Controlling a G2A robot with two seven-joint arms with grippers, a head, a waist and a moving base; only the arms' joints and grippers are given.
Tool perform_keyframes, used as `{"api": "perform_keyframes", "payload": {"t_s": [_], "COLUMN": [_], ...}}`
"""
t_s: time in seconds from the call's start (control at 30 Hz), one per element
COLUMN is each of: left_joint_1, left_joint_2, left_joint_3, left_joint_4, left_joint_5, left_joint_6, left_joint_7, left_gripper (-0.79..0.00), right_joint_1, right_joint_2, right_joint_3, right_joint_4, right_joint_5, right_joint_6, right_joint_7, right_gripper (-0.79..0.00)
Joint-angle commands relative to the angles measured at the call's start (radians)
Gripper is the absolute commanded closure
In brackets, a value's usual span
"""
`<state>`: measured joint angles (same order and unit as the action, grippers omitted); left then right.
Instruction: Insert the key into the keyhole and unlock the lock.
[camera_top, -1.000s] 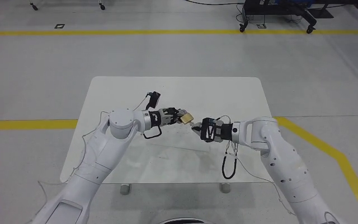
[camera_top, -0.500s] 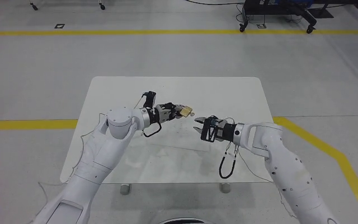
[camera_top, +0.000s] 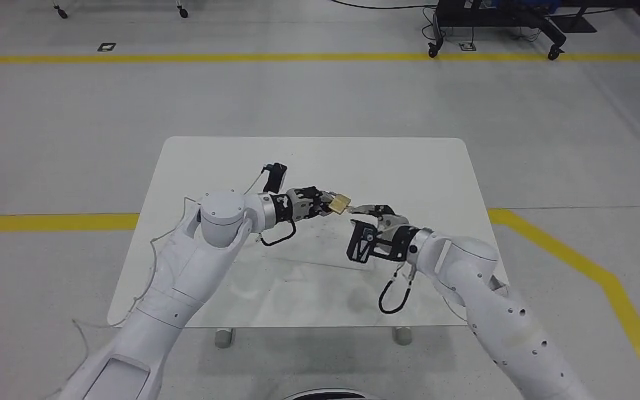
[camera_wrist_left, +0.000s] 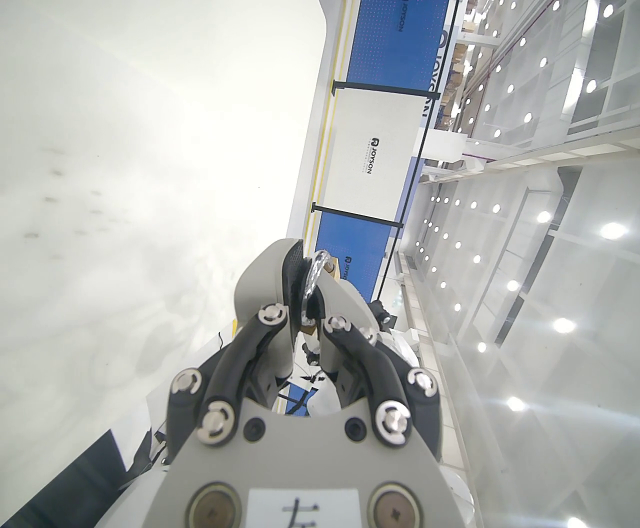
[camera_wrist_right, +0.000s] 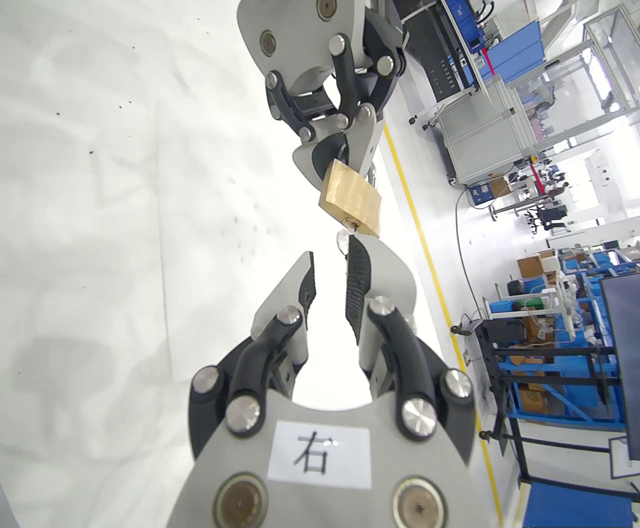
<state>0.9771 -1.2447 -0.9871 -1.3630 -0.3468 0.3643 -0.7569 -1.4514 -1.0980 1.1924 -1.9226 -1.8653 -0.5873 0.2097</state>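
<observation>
- You see the left gripper (camera_wrist_left: 309, 281) with its fingers clamped on the lock (camera_wrist_right: 351, 199) shackle.
- The right gripper (camera_wrist_right: 331, 261) fingers stand narrowly parted; the key (camera_wrist_right: 343, 239) sits in the keyhole (camera_wrist_right: 350, 222).

Factory-style robotics lab, yellow floor lines (camera_top: 300, 57), blue workbenches (camera_wrist_right: 575, 306), wheeled cabinet (camera_wrist_right: 480, 130)

My left gripper (camera_top: 325, 202) points toward my right arm, fingers clamped on the shackle of the padlock (camera_wrist_right: 350, 200). My right gripper (camera_wrist_right: 330, 260) faces it nearly tip to tip, fingers parted, pads apart. Both elbows are bent, forearms angled inward.
</observation>
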Motion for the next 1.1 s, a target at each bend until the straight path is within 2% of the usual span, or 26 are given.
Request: {"api": "perform_keyframes", "payload": {"t_s": [0.0, 0.37, 0.83, 1.07], "left_joint_1": [0.001, -0.004, 0.001, 0.008], "left_joint_2": [0.001, 0.002, 0.003, 0.007], "left_joint_3": [0.000, 0.003, -0.007, -0.008], "left_joint_4": [-0.004, -0.019, -0.020, -0.032], "left_joint_5": [0.004, 0.022, 0.013, 0.037], "left_joint_6": [0.004, 0.022, 0.029, 0.018], "left_joint_7": [0.001, 0.003, 0.018, 0.002], "left_gripper": [0.000, 0.000, 0.000, 0.000], "right_joint_1": [-0.001, 0.003, -0.023, 0.004], "right_joint_2": [0.000, -0.002, 0.005, 0.003], "right_joint_3": [-0.006, -0.021, 0.002, -0.012], "right_joint_4": [-0.015, -0.021, -0.049, -0.025], "right_joint_5": [-0.018, -0.057, -0.061, -0.081], "right_joint_6": [0.018, 0.043, 0.033, 0.019], "right_joint_7": [-0.002, 0.010, -0.025, -0.012], "right_gripper": [-0.206, -0.259, -0.252, -0.259]}}
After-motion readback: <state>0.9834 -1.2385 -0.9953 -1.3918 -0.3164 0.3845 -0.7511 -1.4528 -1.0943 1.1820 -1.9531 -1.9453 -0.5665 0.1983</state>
